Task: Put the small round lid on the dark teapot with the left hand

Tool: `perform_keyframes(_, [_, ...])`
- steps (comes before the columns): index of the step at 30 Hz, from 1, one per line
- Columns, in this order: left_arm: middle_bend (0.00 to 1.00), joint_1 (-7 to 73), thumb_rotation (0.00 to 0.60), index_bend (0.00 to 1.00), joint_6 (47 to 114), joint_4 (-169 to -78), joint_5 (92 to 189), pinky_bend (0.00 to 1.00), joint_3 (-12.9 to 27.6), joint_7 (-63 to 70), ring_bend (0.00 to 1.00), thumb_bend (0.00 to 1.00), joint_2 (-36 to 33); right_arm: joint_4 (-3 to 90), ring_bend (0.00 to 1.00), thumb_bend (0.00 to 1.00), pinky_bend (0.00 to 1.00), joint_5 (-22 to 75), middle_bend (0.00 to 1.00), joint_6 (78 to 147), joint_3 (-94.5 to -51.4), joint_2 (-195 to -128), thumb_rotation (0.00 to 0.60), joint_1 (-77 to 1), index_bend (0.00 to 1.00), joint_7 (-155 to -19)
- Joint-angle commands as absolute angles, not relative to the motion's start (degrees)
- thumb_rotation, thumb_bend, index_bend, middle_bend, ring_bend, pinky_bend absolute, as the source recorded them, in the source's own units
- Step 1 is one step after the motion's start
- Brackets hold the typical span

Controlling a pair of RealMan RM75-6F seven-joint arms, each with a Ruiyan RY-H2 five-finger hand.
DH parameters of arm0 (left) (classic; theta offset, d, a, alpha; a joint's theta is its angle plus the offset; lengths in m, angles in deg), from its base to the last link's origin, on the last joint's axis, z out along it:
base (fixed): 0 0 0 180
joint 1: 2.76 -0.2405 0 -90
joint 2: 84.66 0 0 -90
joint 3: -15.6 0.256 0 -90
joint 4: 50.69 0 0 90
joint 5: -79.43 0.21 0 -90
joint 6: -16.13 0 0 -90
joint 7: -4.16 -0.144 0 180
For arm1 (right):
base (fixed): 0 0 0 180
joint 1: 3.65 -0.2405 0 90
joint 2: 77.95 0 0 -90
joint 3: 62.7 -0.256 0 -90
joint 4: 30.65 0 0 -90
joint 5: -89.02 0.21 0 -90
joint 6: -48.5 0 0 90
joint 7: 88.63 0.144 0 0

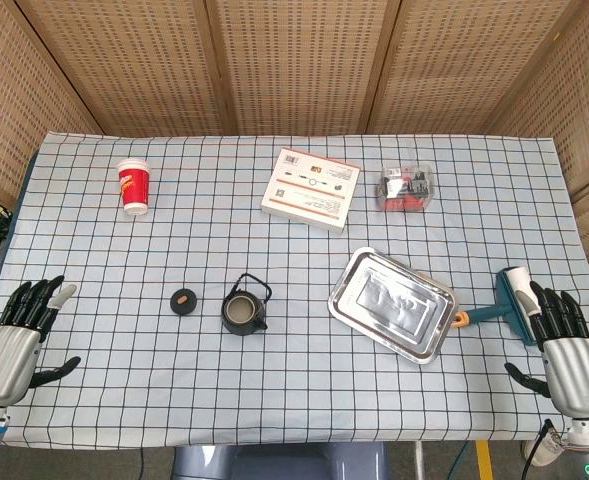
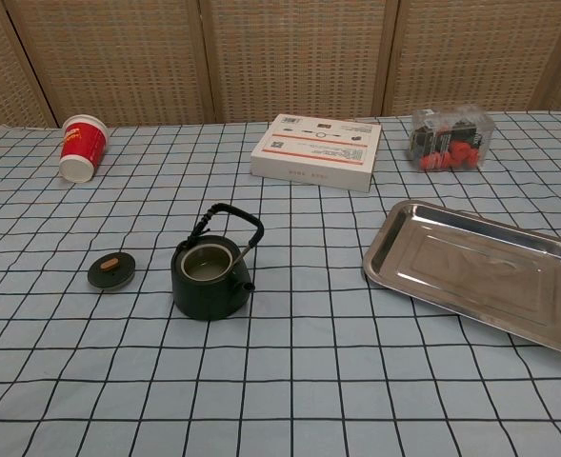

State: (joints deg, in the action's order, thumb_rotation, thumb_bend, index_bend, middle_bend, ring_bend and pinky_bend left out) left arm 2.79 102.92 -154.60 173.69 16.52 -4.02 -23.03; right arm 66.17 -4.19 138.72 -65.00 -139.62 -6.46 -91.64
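Observation:
The dark teapot (image 1: 245, 308) (image 2: 210, 274) stands uncovered near the middle of the checked table, its handle raised. The small round lid (image 1: 183, 300) (image 2: 112, 270), dark with a brown knob, lies flat on the cloth just left of the teapot, apart from it. My left hand (image 1: 19, 335) hovers at the table's front left corner, fingers spread and empty, well left of the lid. My right hand (image 1: 567, 350) hovers open at the front right corner, holding nothing. Neither hand shows in the chest view.
A steel tray (image 1: 359, 285) (image 2: 470, 267) lies right of the teapot. A teal-handled tool (image 1: 504, 302) sits by my right hand. At the back stand a red paper cup (image 1: 134, 187) (image 2: 81, 147), a white box (image 1: 312, 188) (image 2: 316, 151) and a clear container (image 1: 406, 189) (image 2: 450, 138).

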Motion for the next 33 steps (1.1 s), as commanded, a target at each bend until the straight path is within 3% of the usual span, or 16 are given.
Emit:
perform_keyframes(1, [0.0, 2.82, 0.6, 0.0, 102.91, -154.52, 173.68, 0.0, 16.45, -3.92, 0.0, 0.04, -23.09, 66.16, 0.0, 0.01, 0.0, -4.17, 0.0, 138.59, -65.0, -139.63, 0.6, -6.51, 0.0, -91.62])
perform_keyframes(10, [0.0, 4.55, 0.6, 0.0, 99.86, -153.47, 172.19, 0.01, 15.63, -4.26, 0.0, 0.04, -21.62, 66.32, 0.0, 0.0, 0.0, -3.75, 0.0, 138.47, -65.11, -139.37, 0.6, -6.46, 0.0, -91.13])
perform_keyframes(14, [0.0, 9.16, 0.6, 0.01, 92.22, -152.18, 168.24, 0.17, 13.47, -6.48, 0.04, 0.04, -18.79, 66.38, 0.0, 0.01, 0.0, -3.09, 0.0, 138.56, -65.51, -139.15, 0.6, -6.44, 0.0, -90.49])
perform_keyframes(17, [0.06, 14.34, 0.6, 0.12, 83.43, -151.27, 162.81, 0.28, 11.28, -10.31, 0.15, 0.05, -16.44, 66.04, 0.0, 0.0, 0.0, -2.0, 0.0, 138.06, -65.94, -139.12, 0.6, -6.62, 0.0, -90.12])
perform_keyframes(19, [0.15, 17.88, 0.6, 0.22, 78.28, -149.84, 159.24, 0.36, 9.81, -14.07, 0.24, 0.05, -14.4, 65.76, 0.0, 0.01, 0.0, -1.14, 0.0, 137.55, -66.21, -139.19, 0.6, -6.77, 0.0, -89.94])
perform_keyframes(21, [0.18, 21.0, 0.6, 0.26, 74.1, -147.84, 155.85, 0.39, 8.67, -17.39, 0.27, 0.06, -12.14, 65.45, 0.0, 0.01, 0.0, -0.47, 0.0, 137.05, -66.41, -139.29, 0.6, -6.94, 0.0, -89.99])
perform_keyframes(25, [0.19, 26.32, 0.6, 0.27, 67.74, -143.52, 150.17, 0.39, 7.39, -22.5, 0.28, 0.06, -8.04, 64.84, 0.0, 0.0, 0.0, 0.72, 0.0, 136.02, -66.69, -139.62, 0.6, -7.28, 0.0, -90.07])
perform_keyframes(33, [0.21, 31.48, 0.6, 0.29, 64.95, -137.39, 145.62, 0.39, 7.51, -29.07, 0.29, 0.06, -2.57, 63.97, 0.0, 0.0, 0.0, 2.3, 0.0, 134.65, -67.08, -140.05, 0.6, -7.74, 0.0, -89.82])
